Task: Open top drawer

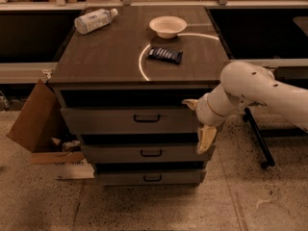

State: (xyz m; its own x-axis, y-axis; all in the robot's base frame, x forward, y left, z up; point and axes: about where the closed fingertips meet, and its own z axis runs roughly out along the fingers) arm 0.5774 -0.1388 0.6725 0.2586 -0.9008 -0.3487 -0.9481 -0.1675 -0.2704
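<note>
The top drawer (110, 121) is the widest grey front under the dark cabinet top, with a small black pull handle (147, 118) at its centre. My gripper (198, 121) is at the drawer's right end, well right of the handle. It is open: one cream finger (189, 103) points left at the drawer's upper right corner and the other (207, 138) hangs down over the middle drawer's right edge. It holds nothing. The white arm (260, 88) comes in from the right.
The middle drawer (144, 153) and the lowest drawer (149, 178) sit below. On the cabinet top (110, 57) lie a plastic bottle (94, 20), a white bowl (167, 26) and a dark snack packet (165, 55). An open cardboard box (36, 124) stands at the left, and a black stand leg (257, 138) at the right.
</note>
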